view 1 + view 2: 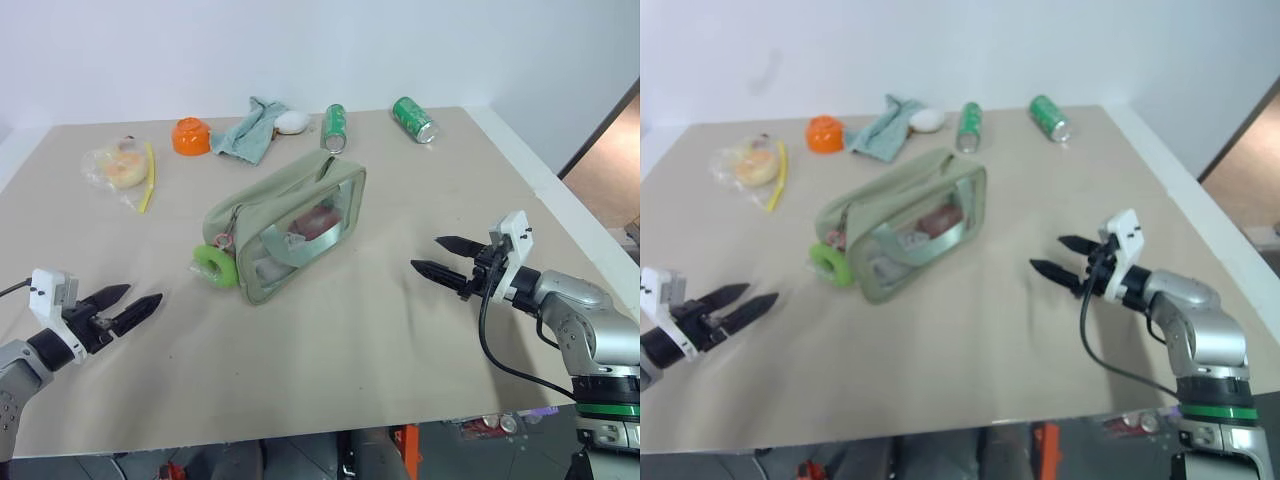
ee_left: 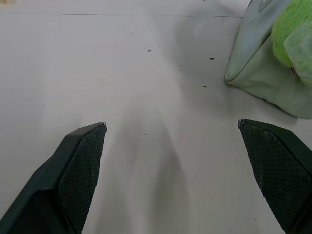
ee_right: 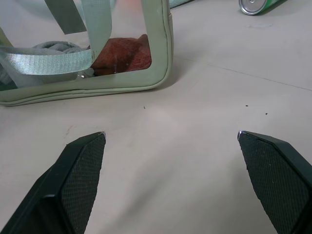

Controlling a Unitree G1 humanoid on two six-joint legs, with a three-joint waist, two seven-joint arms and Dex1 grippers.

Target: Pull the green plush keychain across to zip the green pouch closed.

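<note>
So the big boxy sage-green fabric pouch (image 1: 288, 232) with the clear plastic side windows sits about mid beige tabletop (image 1: 330, 350), lying at a slant. The small fuzzy lime-green plush keychain (image 1: 215, 264) hangs at its near-left end, touching the pouch and resting on the tabletop. Left pincer (image 1: 132, 306) is down at the near-left, fingers spread wide, nothing in it, well apart from the pouch. Right pincer (image 1: 440, 256) is on the right side, also spread wide and empty, pointing toward the pouch with a bare gap between. Along the far edge: an orange bowl (image 1: 189, 136), a pale teal cloth (image 1: 248, 130), two green drink cans (image 1: 335, 127) and a clear bag of yellowish stuff (image 1: 115, 165).
</note>
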